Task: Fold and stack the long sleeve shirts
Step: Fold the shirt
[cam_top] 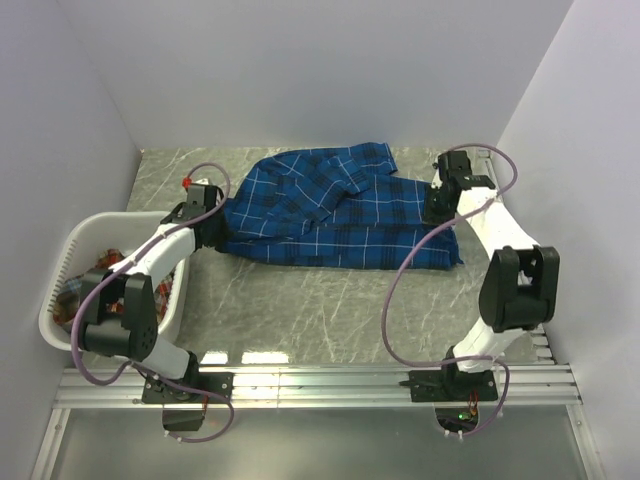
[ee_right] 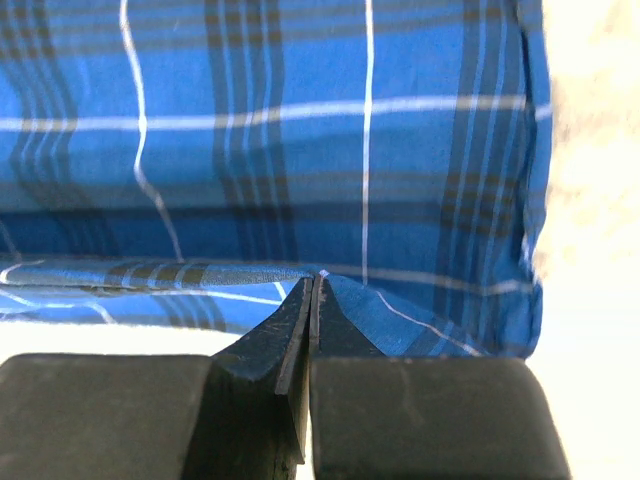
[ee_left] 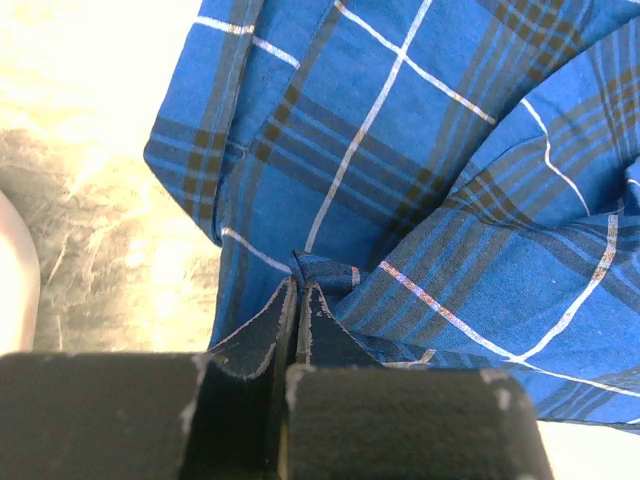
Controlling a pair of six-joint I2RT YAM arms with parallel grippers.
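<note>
a royal blue plaid woven shirt (cam_top: 340,215) with thin white and dark grid lines lies spread across the far half of the grey marbled table (cam_top: 300,300), reaching from one arm to the other. its near edge runs fairly straight, while the far part is rumpled, with a sleeve or flap folded over the middle.

the left gripper (cam_top: 215,235) sits at the shirt's left end, raised above the table. from its wrist camera the two black fingers are pressed together at the left gripper's tips (ee_left: 297,290), with a small pucker of the blue cloth (ee_left: 400,150) pinched between them, so it is clenched on the shirt. bare tabletop (ee_left: 100,230) shows to the left of the fabric.

the right gripper (cam_top: 438,210) is at the shirt's right end, near the far right corner of the cloth. its wrist view shows the right gripper's fingers closed tight (ee_right: 315,285) on a folded edge of the same plaid cloth (ee_right: 300,130), which stretches flat away from the tips; it too is grasping the shirt.

a white plastic slatted laundry basket (cam_top: 60,270) stands on the table's left side, beside the left arm. inside it a bundle of red-orange plaid cloth (cam_top: 100,265) is partly visible, crumpled and half hidden behind the arm.
</note>
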